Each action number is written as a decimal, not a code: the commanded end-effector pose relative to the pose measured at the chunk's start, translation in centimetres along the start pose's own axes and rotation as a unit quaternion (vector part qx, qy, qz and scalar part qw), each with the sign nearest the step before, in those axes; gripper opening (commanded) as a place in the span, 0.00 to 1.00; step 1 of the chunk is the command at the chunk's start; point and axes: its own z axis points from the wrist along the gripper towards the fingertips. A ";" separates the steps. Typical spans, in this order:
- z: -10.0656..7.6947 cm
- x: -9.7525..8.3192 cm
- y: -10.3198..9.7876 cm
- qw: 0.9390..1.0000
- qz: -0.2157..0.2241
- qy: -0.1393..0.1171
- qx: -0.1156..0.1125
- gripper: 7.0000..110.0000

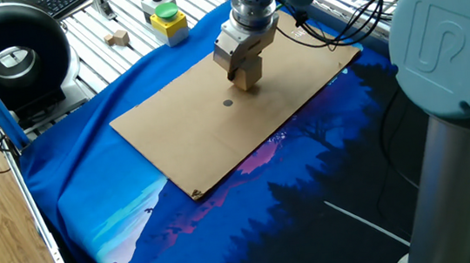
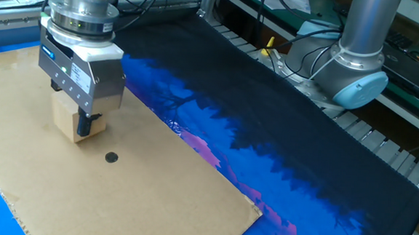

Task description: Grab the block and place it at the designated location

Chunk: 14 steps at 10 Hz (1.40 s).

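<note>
A metal two-finger tool (image 2: 78, 122) is pinching a plain tan wooden cube, the block (image 2: 72, 121), between its dark fingers. The block is sitting near a small round dark grey dot (image 2: 111, 157) on smooth, flat brown cardboard (image 1: 183, 141) covering the blue-clothed tabletop (image 1: 86, 208).

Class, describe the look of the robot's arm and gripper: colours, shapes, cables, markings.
The arm has thick silver-grey tubes and pale blue-grey joint caps, one embossed with a logo. Black cables trail behind it. The gripper is a boxy metallic-grey block under a ribbed silver wrist, bearing a blue-and-white label and dark fingers.
</note>
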 end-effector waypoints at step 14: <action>0.6 0.6 5.7 0.999 0.030 -0.010 -0.032 0.00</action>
